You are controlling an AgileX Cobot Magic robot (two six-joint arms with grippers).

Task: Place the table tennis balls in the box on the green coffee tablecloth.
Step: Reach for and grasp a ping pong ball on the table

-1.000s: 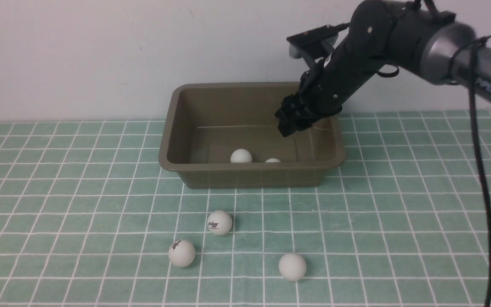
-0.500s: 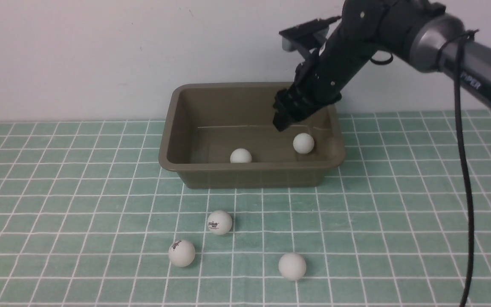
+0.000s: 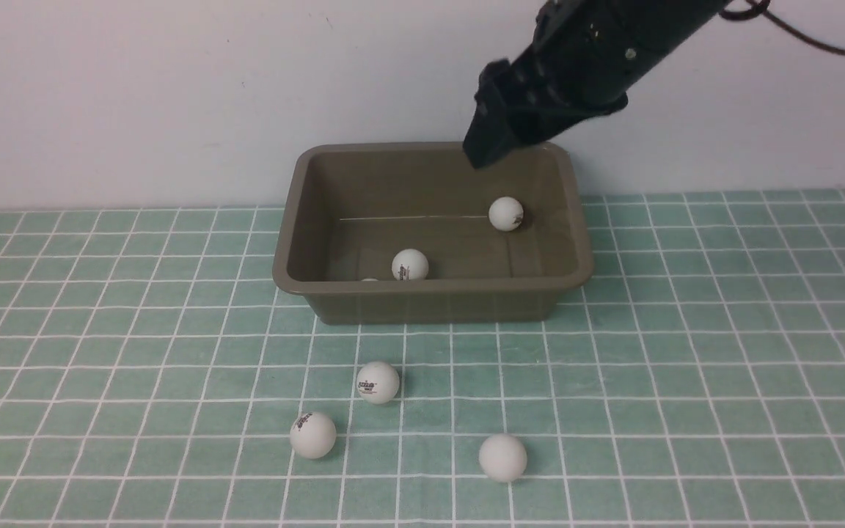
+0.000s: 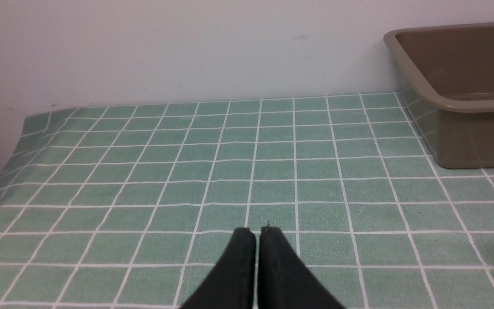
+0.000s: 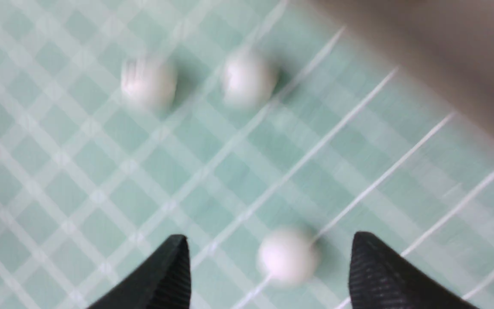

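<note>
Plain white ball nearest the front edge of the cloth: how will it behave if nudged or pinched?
The plain table tennis ball is a smooth sphere on the flat green coffee tablecloth, so a nudge would probably send it rolling. It is likely very light, needing little grip force. Its round surface may squirt out if jaws close off-centre.

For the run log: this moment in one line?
right gripper: open, empty; left gripper: shut; box: three balls; cloth: three loose balls

Perhaps a third ball (image 3: 369, 279), mostly hidden
</note>
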